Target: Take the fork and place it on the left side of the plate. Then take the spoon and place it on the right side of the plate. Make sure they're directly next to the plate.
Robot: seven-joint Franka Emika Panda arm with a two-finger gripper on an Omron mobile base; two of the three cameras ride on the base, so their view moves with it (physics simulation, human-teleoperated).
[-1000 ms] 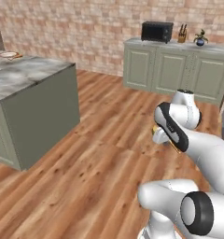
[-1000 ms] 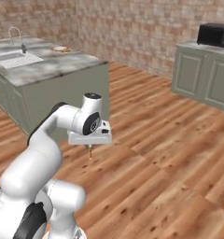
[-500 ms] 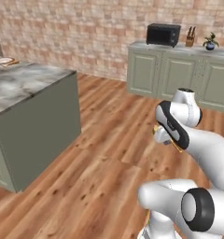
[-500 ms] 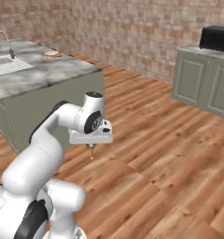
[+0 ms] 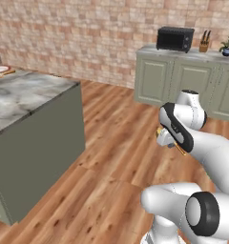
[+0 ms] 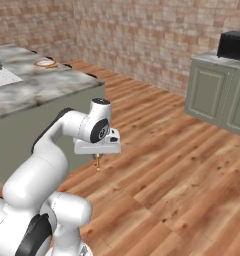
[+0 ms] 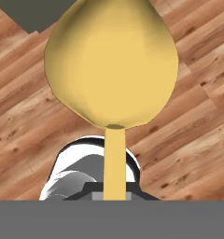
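Base has rolled closer to the island surface (image 6: pixel 52 90), plate (image 6: pixel 44 63) on its far end. Hand (image 6: pixel 97 159) clamped shut on the spoon (image 7: pixel 111 65), carried over the floor, so probably delivery next.

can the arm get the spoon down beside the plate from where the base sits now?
Probably not yet. The end effector is shut on the spoon over open floor, while the plate sits far across the island counter, likely beyond reach.
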